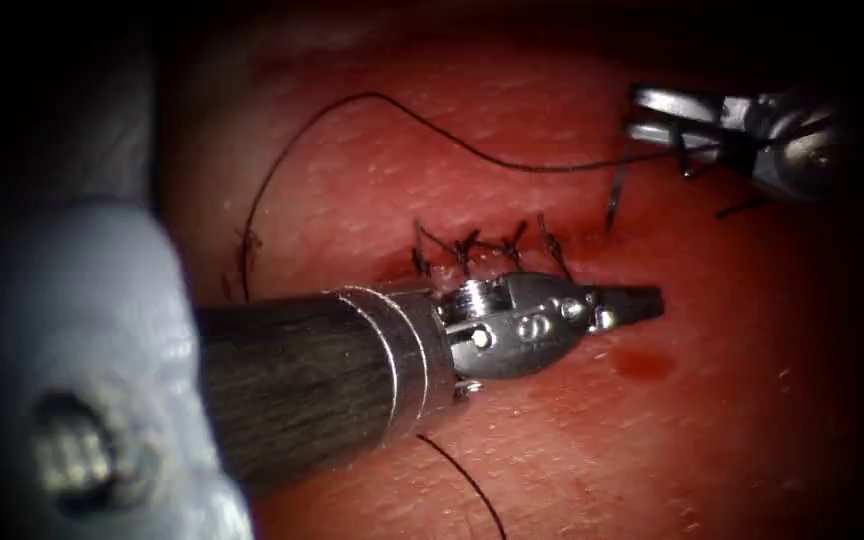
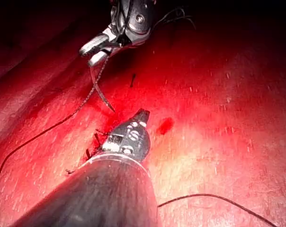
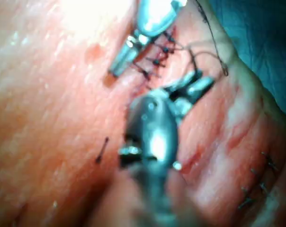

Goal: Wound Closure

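The tissue [image 1: 512, 170] has a cut [image 1: 592, 262] closed by several dark stitches [image 1: 482, 248]. My right tool [image 1: 644, 115] hovers above the cut's right end, its jaws shut on the curved needle [image 1: 614, 198] near its tail. The needle hangs free of the tissue, tip down. The same needle [image 2: 101, 91] dangles from the right tool [image 2: 93, 52] in the left wrist view. Thread [image 1: 512, 160] trails left from the needle in a long loop. My left tool [image 1: 642, 303] lies just below the stitch row, jaws shut and holding nothing. Both the right tool [image 3: 192, 87] and the left tool [image 3: 129, 54] show in the right wrist view.
A spot of red fluid [image 1: 644, 364] sits below the left tool's tip. A short cut end of thread [image 1: 742, 207] lies under the right tool. Another strand of thread [image 1: 467, 480] runs beneath the left shaft. A second stitched row [image 3: 256, 189] marks the tissue's edge.
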You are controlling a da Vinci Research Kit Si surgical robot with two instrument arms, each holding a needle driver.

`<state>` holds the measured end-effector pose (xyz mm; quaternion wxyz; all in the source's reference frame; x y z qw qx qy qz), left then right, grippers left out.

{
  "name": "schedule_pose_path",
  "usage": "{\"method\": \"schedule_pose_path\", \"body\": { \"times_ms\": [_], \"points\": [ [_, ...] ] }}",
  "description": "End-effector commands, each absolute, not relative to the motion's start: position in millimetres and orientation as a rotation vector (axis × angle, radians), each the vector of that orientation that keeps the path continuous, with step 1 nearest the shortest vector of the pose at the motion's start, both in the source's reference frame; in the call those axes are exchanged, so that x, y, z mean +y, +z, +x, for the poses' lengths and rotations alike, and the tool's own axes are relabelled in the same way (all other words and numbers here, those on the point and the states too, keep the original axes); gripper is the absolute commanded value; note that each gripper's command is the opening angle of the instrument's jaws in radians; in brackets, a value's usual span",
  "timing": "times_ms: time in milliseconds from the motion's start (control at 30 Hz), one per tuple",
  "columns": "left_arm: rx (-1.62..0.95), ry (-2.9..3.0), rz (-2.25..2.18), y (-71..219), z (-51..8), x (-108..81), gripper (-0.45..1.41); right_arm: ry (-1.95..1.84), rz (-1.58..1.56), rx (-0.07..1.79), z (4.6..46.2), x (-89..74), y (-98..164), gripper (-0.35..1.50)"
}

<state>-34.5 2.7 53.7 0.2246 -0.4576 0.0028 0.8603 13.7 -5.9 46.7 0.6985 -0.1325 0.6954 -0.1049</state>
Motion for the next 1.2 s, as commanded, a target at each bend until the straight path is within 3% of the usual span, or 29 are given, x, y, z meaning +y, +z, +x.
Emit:
{"method": "schedule_pose_path", "body": {
  "times_ms": [33, 1200],
  "points": [
    [0.013, 2.379, -1.253, 54.4, -34.8, 2.6, -0.45, -0.237, -0.291, 1.558, 14.4, -6.1, 47.6, -0.35],
    [0.083, 2.551, -0.990, 59.4, -33.4, 1.0, -0.45, -0.337, -0.348, 1.512, 14.8, -7.0, 52.3, -0.35]
  ]
}}
